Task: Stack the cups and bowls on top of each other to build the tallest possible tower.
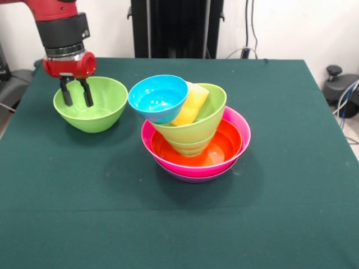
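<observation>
Front view: a single camera across the table; clock directions below are read on this picture.
Lone green bowl (90,104): sits upright on the green table cloth (179,224), at about nine o'clock from the tower and well apart from it; empty inside as far as the frame shows.
How it will handle: glossy plastic, so probably light, stiff and slippery; the thin rim looks like the only place narrow enough for the fingers, one inside the wall and one outside.
Gripper (77,92): hangs over the bowl's ten o'clock rim, its two dark fingers parted a little and reaching down to about rim height with nothing between them; whether they touch the wall cannot be told.
Tower (195,140): purple bowl (196,177) lowest, pink bowl (196,165) in it, orange bowl (221,148) in that, then nested green bowls (196,131).
Top of tower: a yellow cup (190,105) lies tilted inside the upper green bowl, and a sky blue bowl (157,98) leans over its ten o'clock rim, tipped rather than seated.
Risk: a smooth bowl pinched by its rim may swing or slip, and the tilted blue bowl could be knocked off when anything is set on top.
</observation>
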`<control>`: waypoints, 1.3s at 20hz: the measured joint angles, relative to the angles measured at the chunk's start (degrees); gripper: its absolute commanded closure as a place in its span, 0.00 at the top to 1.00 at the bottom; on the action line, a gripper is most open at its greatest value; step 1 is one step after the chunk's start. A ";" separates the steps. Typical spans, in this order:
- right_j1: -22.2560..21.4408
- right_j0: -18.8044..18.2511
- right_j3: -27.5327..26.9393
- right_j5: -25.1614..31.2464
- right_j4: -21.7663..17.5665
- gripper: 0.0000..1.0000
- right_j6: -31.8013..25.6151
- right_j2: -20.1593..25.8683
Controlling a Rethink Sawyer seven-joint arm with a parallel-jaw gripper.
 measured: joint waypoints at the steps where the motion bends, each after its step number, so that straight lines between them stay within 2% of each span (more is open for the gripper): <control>1: -0.53 -0.06 0.10 0.00 0.13 1.00 0.00 0.04; 8: -5.76 -0.70 1.23 0.83 2.58 1.00 0.00 0.95; 12: -10.58 -2.80 1.30 3.79 6.18 1.00 0.00 3.27; 16: -12.77 -4.90 1.36 6.05 8.31 1.00 -0.13 5.31; 21: -13.87 -7.40 1.38 8.02 9.23 1.00 -1.40 7.43; 26: -12.63 -8.26 1.15 8.31 8.52 1.00 -3.18 7.56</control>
